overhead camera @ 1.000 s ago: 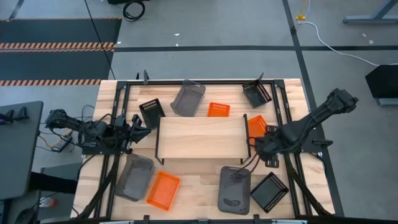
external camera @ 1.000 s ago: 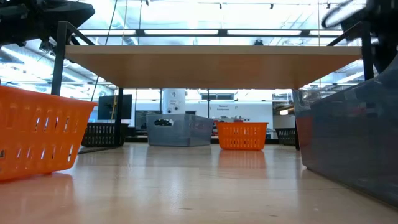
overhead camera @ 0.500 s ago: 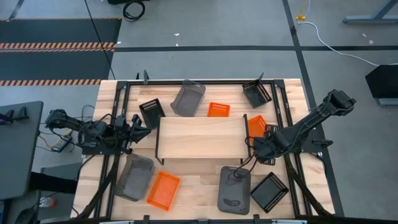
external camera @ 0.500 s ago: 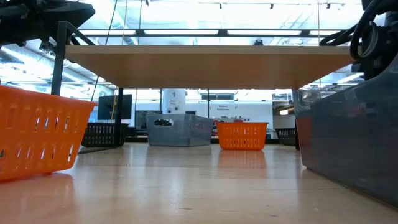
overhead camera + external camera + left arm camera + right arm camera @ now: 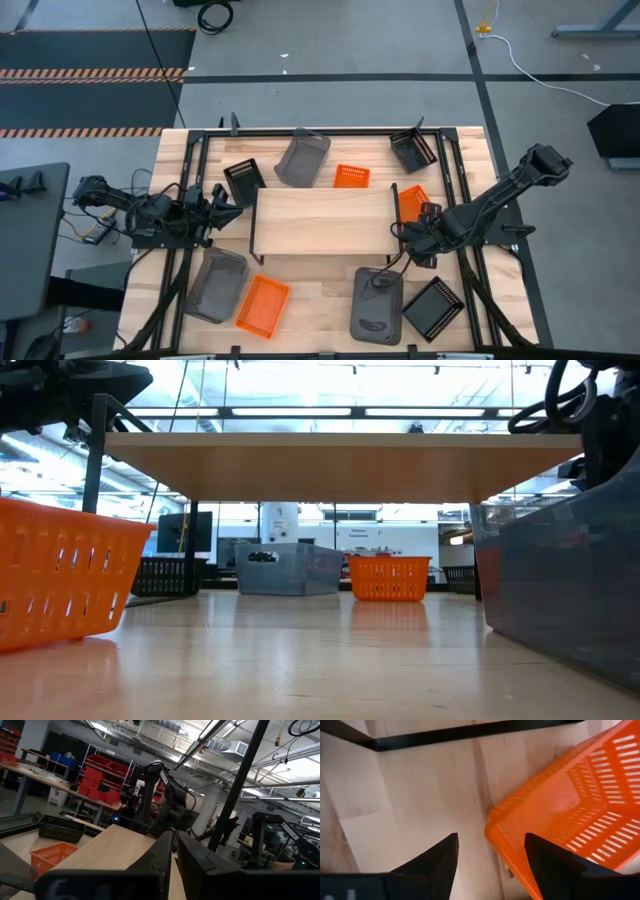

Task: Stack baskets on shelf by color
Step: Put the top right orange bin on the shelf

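No text, label, brand or number can be read except the brand lettering on the robot arms in the left wrist view; distant wall signs are too small.

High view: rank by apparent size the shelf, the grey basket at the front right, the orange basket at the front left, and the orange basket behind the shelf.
1. Shelf
2. Grey basket
3. Front-left orange basket
4. Orange basket behind the shelf

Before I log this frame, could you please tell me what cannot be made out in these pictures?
- High view: whether the right gripper touches the orange basket beside the shelf; the arm covers the contact.
- Low view: the shelf's top surface; only its underside shows.
- Low view: the near grey basket is cut off by the picture's edge.
- Left wrist view: anything between the left gripper fingers; the gap is too narrow.
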`<state>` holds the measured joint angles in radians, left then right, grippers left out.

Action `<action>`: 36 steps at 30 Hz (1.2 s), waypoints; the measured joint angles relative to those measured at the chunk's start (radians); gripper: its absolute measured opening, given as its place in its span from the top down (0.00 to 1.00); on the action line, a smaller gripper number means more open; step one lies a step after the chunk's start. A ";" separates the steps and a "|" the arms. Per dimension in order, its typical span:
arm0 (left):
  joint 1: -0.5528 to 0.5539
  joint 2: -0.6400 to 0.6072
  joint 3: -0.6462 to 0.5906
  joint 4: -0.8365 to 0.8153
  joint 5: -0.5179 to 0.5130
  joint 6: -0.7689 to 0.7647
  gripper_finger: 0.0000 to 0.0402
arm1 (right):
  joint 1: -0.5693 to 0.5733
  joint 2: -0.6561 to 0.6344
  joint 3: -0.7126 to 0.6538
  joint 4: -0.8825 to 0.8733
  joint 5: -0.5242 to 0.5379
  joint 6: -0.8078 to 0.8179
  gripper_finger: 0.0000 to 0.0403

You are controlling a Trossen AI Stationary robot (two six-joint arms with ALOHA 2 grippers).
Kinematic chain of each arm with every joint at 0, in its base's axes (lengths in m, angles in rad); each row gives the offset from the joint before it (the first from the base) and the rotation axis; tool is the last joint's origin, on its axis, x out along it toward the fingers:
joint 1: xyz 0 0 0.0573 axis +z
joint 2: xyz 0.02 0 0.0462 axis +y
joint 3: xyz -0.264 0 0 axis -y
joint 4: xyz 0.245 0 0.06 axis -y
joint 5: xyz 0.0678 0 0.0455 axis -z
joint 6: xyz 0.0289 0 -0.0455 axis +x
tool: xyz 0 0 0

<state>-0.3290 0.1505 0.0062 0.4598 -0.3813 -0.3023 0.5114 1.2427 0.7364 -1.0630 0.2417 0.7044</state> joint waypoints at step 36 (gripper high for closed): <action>0.000 0.000 0.000 -0.001 0.000 0.000 0.91 | 0.001 -0.002 -0.110 0.231 -0.390 0.101 0.53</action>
<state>-0.3294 0.1506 0.0059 0.4591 -0.3810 -0.3023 0.5121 1.2404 0.6266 -0.8324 -0.1478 0.8050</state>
